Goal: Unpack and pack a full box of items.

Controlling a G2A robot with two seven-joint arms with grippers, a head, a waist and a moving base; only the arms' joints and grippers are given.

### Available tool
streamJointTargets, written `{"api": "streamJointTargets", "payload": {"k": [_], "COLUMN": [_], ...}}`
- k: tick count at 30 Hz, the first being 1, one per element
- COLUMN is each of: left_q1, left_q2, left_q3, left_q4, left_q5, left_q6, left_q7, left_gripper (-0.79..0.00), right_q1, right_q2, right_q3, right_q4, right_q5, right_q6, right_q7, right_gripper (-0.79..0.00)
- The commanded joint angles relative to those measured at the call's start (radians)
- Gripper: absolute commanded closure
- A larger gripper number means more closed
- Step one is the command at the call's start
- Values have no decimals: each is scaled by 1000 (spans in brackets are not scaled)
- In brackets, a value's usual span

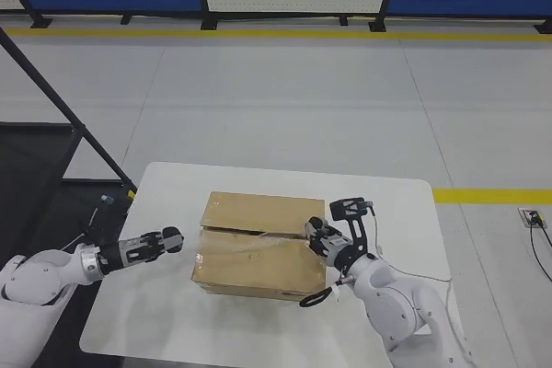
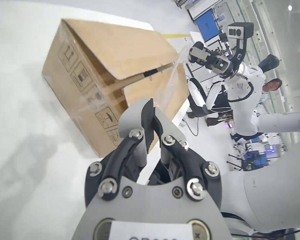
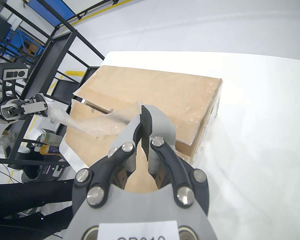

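you had the brown cardboard box (image 1: 253, 262) sitting near the middle of the white worktop (image 1: 386, 212), long sides running across in front of the robot, with an arm at each end. your right tool (image 3: 143, 111) was over the box's right end, fingers pressed together on a strip of clear packing tape (image 3: 97, 123). the strip rose off the top seam and ran twisted through the air along the lid toward the other end. i judged that grip was there to peel the seal, since nothing can be unpacked until the top flaps come free. one top flap (image 2: 120, 48) was already lifted a little at the left end, with a dark gap under its edge, so the seam looked partly released there.

your left tool (image 2: 152, 108) hung just beside the box's left end, above the worktop and not touching the cardboard, fingers pressed together. the loose end of the tape reached toward it, but i could not tell whether it was pinching that end or nothing at all. placed there, it looked ready to steady or take the strip.

the flaps were not yet folded open, so the unpacking proper had not begun. the next pull would need to follow the seam, or the tape could tear or drag the box.
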State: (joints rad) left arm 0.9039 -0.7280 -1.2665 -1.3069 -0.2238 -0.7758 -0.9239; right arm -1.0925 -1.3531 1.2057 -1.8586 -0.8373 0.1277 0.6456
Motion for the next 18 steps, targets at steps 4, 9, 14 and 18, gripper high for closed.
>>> {"api": "streamJointTargets", "payload": {"k": [4,9,14,18], "left_q1": [35,66,75,71], "left_q2": [12,16,14,8], "left_q3": [-81,-141,-167,-165], "left_q4": [-94,-185,-237,-259], "left_q5": [224,475,678,827], "left_q6": [-55,-82,-114,-126], "left_q7": [126,247,353,440], "left_gripper": [0,0,0,0], "right_q1": [-16,-48,-80,-85], "right_q2": [-1,0,1,0], "right_q3": [15,27,37,32], "right_q4": [-8,-21,-43,-43], "right_q5": [61,109,130,142], "right_q6": [16,49,94,122], "right_q7": [3,7,7,8], "right_gripper": [0,0,0,0]}}
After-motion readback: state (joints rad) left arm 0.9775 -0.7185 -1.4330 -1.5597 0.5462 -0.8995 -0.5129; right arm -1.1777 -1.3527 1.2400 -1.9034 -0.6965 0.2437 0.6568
